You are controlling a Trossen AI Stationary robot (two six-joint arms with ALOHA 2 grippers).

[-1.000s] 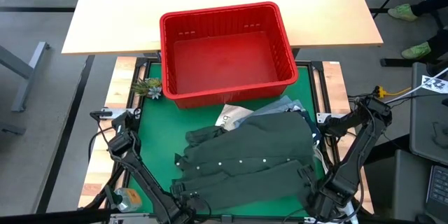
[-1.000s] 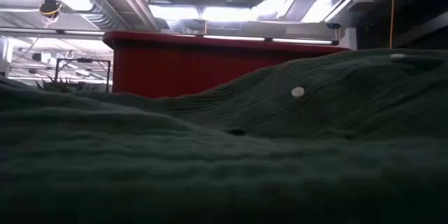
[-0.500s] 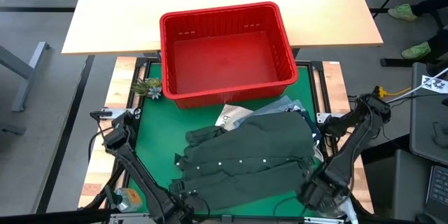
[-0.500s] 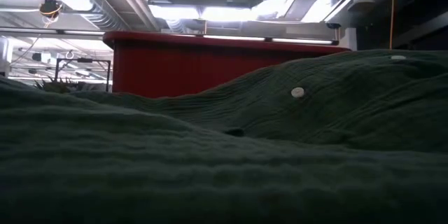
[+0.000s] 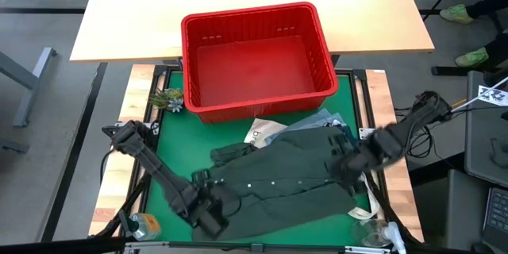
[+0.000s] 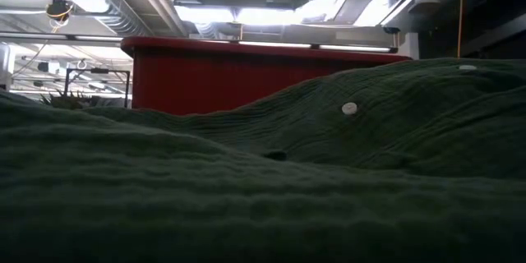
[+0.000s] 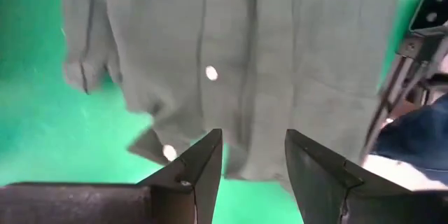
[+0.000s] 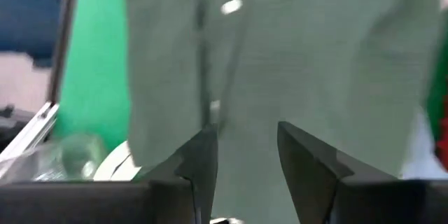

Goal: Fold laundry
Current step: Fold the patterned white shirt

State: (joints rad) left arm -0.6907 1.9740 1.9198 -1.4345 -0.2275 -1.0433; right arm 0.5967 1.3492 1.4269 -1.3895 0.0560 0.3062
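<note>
Folding has started: the green shirt is partly folded, its sleeves turned in over the body.

The dark olive shirt (image 5: pixel 282 178) lies button side up on the green bench (image 5: pixel 171 159), just in front of the red basket (image 5: pixel 255 55), which looks empty. Sticking out from under the shirt, on the basket side, are a white printed piece (image 5: pixel 260 131) and a bit of light blue (image 5: pixel 327 117), both unfolded as far as I can see. The left hand (image 7: pixel 252 164) hovers open over the shirt's corner farthest from the basket, the right hand (image 8: pixel 245 157) open over the opposite side. Neither is gripping cloth.
</note>
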